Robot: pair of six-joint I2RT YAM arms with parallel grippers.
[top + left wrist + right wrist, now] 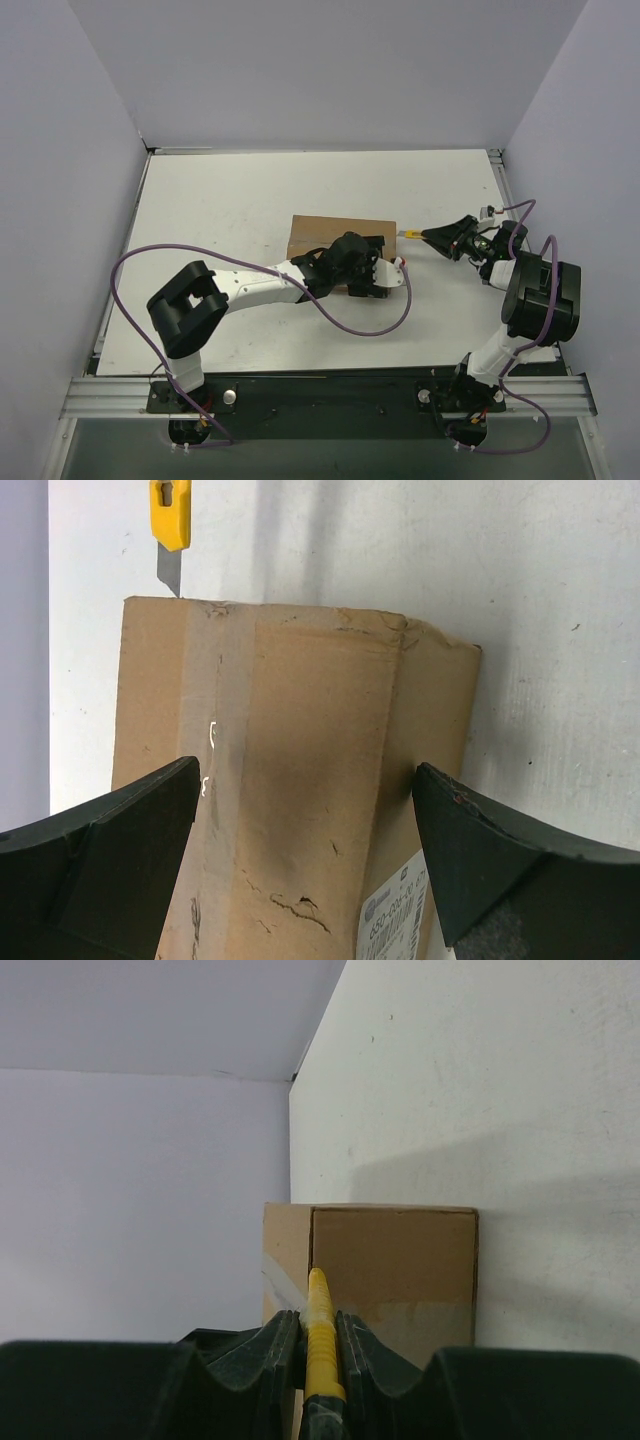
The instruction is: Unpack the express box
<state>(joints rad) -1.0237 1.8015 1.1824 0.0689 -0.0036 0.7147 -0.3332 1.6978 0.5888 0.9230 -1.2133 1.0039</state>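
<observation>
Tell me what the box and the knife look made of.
The box is matte brown cardboard, likely corrugated: it has crushed corners and small surface tears. The tape strip on it looks like clear plastic film, slightly shinier than the board. The knife has a smooth yellow body, probably plastic. Its grey blade looks like bare metal.
</observation>
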